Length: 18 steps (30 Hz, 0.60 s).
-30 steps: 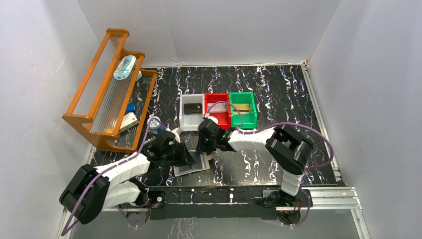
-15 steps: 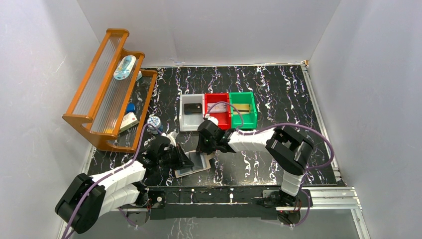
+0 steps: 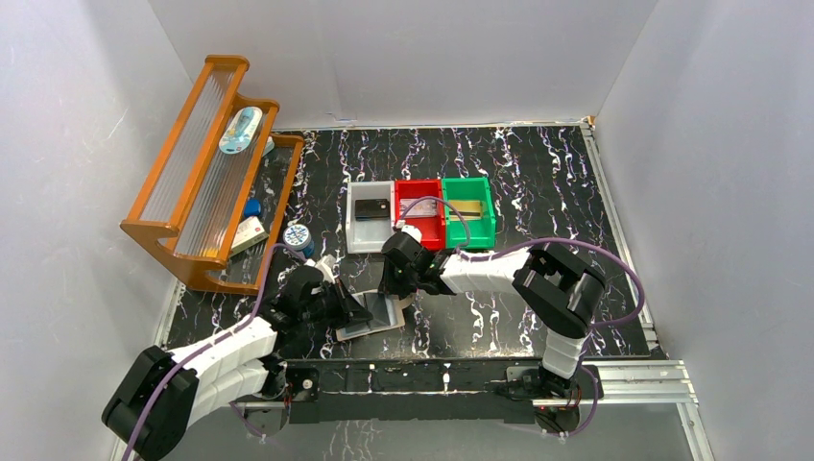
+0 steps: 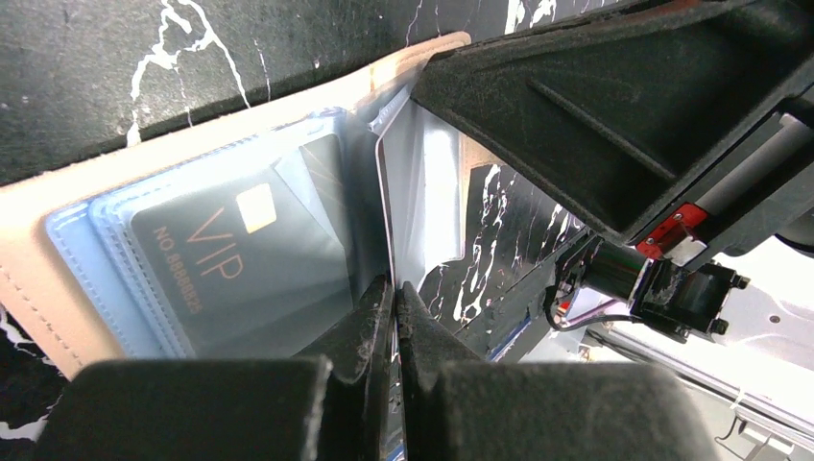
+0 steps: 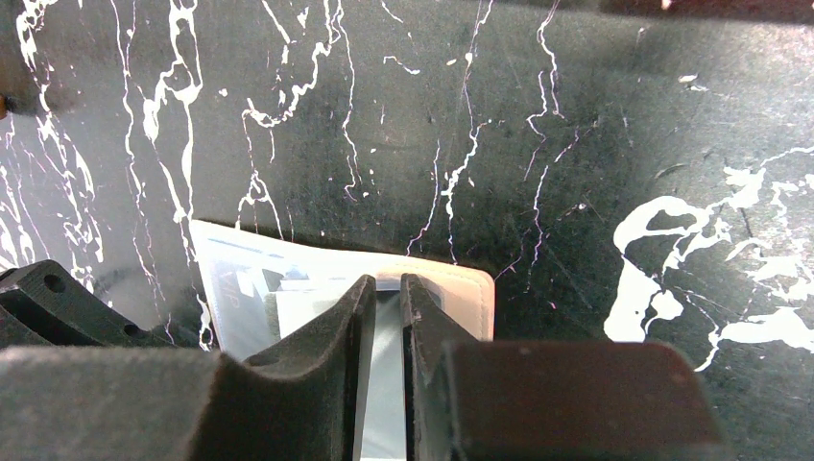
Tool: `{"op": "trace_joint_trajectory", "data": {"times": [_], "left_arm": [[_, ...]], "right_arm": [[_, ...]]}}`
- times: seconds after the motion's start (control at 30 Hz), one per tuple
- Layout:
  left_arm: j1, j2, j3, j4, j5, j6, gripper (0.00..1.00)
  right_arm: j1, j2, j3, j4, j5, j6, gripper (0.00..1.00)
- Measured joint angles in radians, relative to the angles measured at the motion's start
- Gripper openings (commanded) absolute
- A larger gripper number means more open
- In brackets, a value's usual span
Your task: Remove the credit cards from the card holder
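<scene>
White walls (image 3: 432, 58) box in the black marbled surface (image 3: 538, 173). At six o'clock the card holder (image 3: 380, 324) lies open, left jaws clenched on a leaf and right jaws, slightly open, pressing down on it.

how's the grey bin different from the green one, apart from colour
The grey bin holds a black card; the green bin holds a gold-toned card. The grey bin sits left of the red bin, the green bin right of it. Both are the same shape, side by side in one row.
</scene>
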Motion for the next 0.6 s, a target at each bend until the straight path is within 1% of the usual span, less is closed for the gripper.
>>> {"op": "trace_joint_trajectory", "data": {"times": [0.13,0.27,0.37,0.43,0.53,0.6], "left_arm": [[0.003,-0.006,-0.002,-0.003,-0.004,-0.002,0.05],[0.004,-0.006,-0.006,-0.003,-0.007,-0.003,0.05],[0.004,-0.005,-0.007,-0.001,-0.007,-0.002,0.12],[0.005,-0.005,-0.007,-0.002,-0.005,-0.001,0.13],[0.005,-0.005,-0.007,-0.002,-0.001,0.001,0.12],[0.008,-0.005,-0.008,0.006,0.006,-0.004,0.07]], "right_arm": [[0.000,0.000,-0.001,0.002,0.000,0.000,0.25],[0.000,0.000,-0.001,0.002,0.000,0.000,0.25],[0.000,0.000,-0.001,0.002,0.000,0.000,0.25],[0.000,0.000,-0.001,0.002,0.000,0.000,0.25],[0.000,0.000,-0.001,0.002,0.000,0.000,0.25],[0.000,0.000,-0.001,0.002,0.000,0.000,0.25]]}}
